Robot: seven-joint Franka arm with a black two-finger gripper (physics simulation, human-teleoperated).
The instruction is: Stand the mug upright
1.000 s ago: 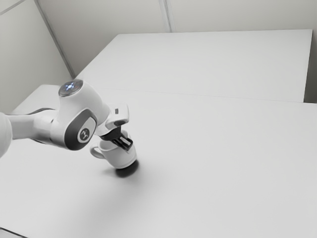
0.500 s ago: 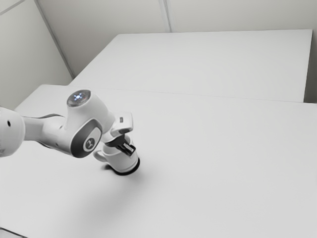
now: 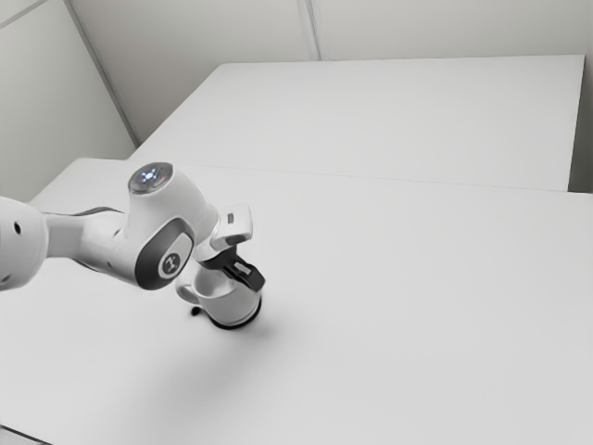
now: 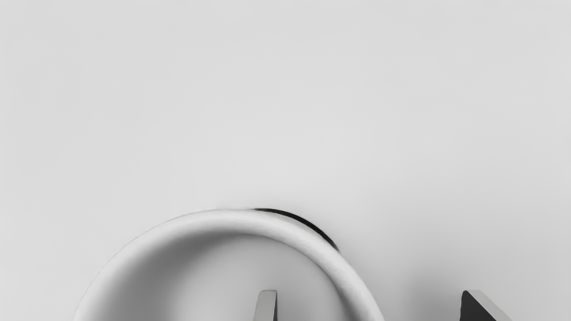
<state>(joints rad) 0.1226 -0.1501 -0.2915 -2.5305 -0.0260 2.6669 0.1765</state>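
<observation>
Pale walls (image 3: 213, 32) rise behind the white desk (image 3: 398, 306), where the white mug (image 3: 227, 308) stands upright, mouth up, toward the exterior view's left; the pincer (image 3: 246, 278) is at its rim, fingers apart, one within the mouth's outline, the other outside.
</observation>
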